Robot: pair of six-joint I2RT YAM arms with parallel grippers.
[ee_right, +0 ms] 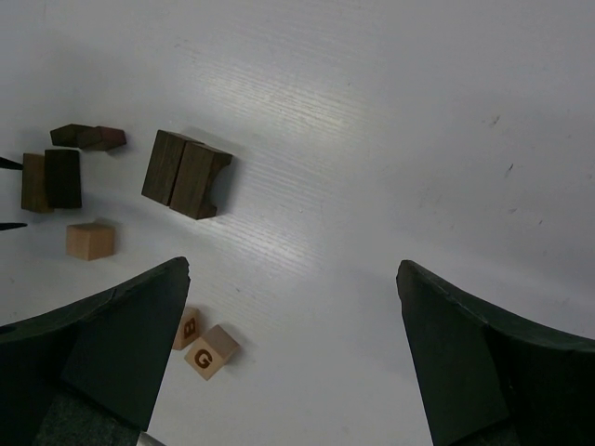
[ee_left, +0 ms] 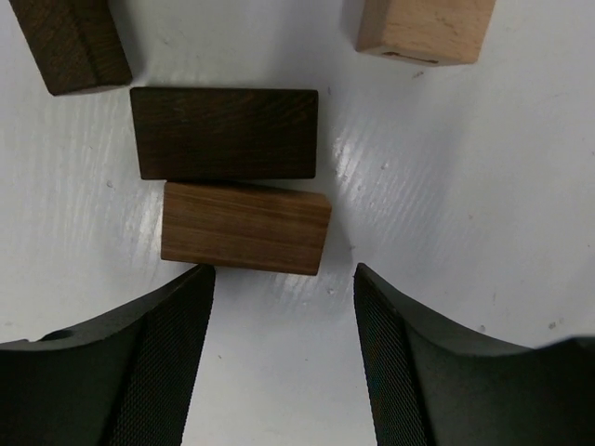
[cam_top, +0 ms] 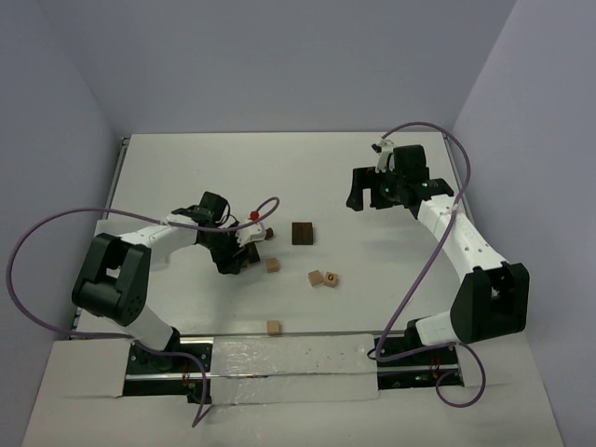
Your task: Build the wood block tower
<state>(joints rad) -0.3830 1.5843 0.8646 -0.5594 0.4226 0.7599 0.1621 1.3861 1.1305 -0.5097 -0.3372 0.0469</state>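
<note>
My left gripper (cam_top: 233, 260) is open, low over the table, its black fingers (ee_left: 158, 344) just short of a mid-brown wood block (ee_left: 244, 228). That block lies flat against a dark brown block (ee_left: 224, 133). Another dark block (ee_left: 70, 42) and a tan block (ee_left: 423, 28) lie beyond. My right gripper (cam_top: 367, 200) is open and empty, held above the far right of the table. Its view shows a dark notched block (ee_right: 186, 174), a tan cube (ee_right: 90, 241) and two lettered cubes, G (ee_right: 211, 351) and B (ee_right: 189, 327).
From above, the dark block (cam_top: 303, 233) lies mid-table, a tan cube (cam_top: 273, 265) and the lettered cubes (cam_top: 323, 278) nearer. One tan cube (cam_top: 273, 327) sits by the front rail (cam_top: 298, 358). Purple cables loop beside both arms.
</note>
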